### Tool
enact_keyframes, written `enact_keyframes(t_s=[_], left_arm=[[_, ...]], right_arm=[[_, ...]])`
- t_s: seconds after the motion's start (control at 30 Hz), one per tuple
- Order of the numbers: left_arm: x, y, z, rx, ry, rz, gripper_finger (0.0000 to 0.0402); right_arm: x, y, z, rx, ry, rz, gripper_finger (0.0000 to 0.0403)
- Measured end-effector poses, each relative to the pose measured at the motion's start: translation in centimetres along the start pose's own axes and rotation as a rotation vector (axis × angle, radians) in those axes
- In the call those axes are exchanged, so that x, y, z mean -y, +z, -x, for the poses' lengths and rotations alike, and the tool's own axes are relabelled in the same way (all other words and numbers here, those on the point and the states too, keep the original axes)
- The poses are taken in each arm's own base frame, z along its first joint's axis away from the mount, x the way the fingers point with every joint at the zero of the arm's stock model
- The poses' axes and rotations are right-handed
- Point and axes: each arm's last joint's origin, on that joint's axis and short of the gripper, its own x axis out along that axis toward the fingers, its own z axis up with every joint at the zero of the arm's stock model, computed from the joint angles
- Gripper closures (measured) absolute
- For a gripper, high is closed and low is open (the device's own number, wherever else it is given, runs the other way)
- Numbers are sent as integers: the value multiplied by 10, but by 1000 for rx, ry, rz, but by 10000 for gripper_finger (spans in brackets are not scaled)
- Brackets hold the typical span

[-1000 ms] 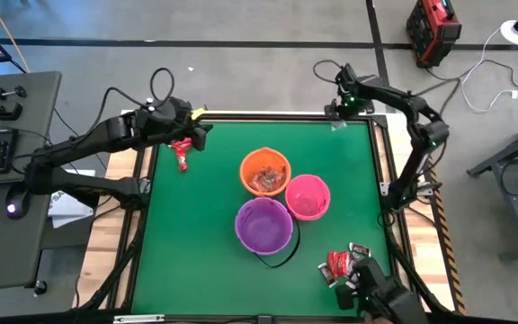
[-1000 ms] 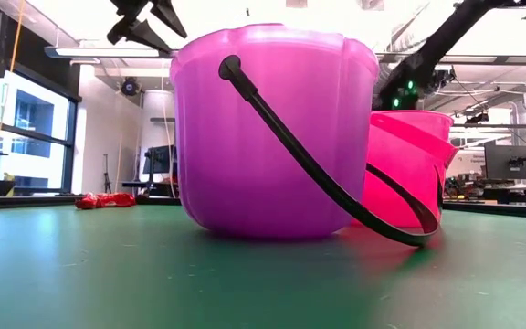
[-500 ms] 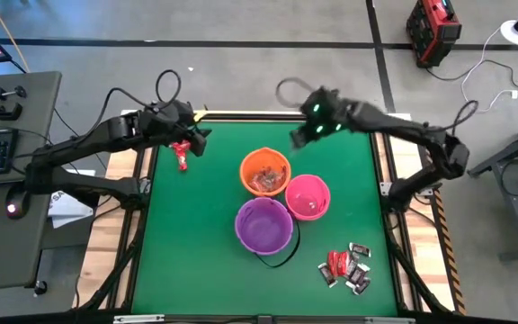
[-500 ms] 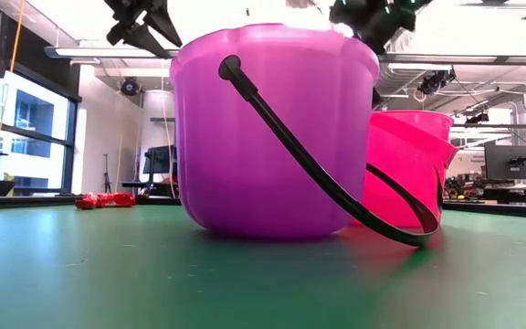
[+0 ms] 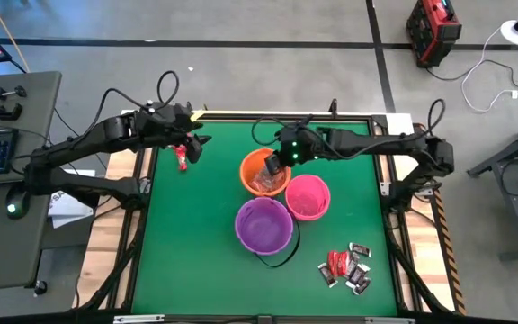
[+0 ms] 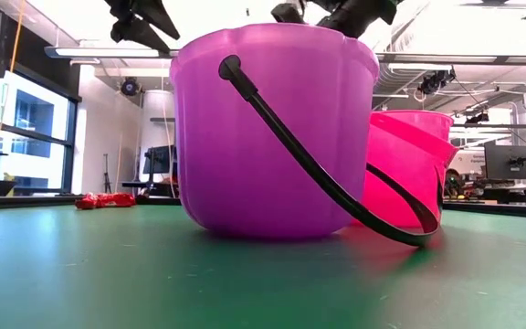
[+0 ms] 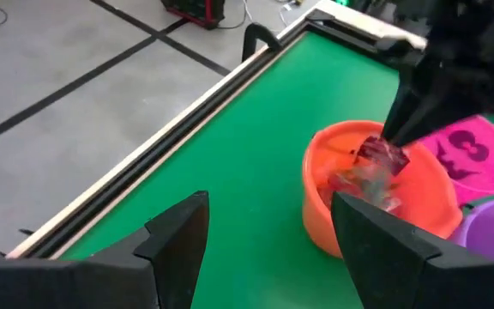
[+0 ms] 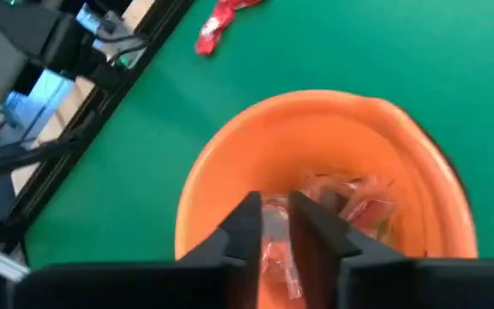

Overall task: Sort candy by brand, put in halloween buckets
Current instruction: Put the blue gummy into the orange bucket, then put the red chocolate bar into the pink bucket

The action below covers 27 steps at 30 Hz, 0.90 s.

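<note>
We see the right end effector [image 5: 274,165] over the orange bucket [image 5: 252,166], fingers slightly parted around a red-and-clear candy [image 7: 382,154]. Left end effector [image 5: 196,144] hangs spread above red candy [image 5: 182,157] on the table [image 5: 196,243]; 3 buckets sit mid-table.

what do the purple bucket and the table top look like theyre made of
Purple bucket: looks like thin moulded plastic, smooth and slightly translucent, since light glows through its ribbed wall; its black handle also looks plastic.
Table top: seems covered in a smooth green material, flat with a soft sheen.
</note>
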Motion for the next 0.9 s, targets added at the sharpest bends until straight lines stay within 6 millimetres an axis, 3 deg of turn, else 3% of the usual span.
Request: enact_keyframes(t_s=[0.2, 0.33, 0.47, 0.6, 0.7, 0.9], left_arm=[[0, 0, 1, 5, -2, 30, 165], [2, 2, 1, 22, -10, 78, 165], [6, 6, 1, 66, -37, 131, 165], [12, 7, -1, 75, -60, 179, 165], [18, 6, -5, 61, -68, 213, 165], [35, 1, -21, -3, -84, 253, 165]], right_arm=[[-4, -6, 9, -27, -10, 143, 238], [-6, -6, 33, -22, 9, 202, 197], [-16, -24, 67, -108, 41, 279, 188], [-26, -59, 101, -255, 31, 333, 187], [-34, -91, 119, -394, -10, 273, 187], [-48, -168, 129, -587, -145, 91, 187]])
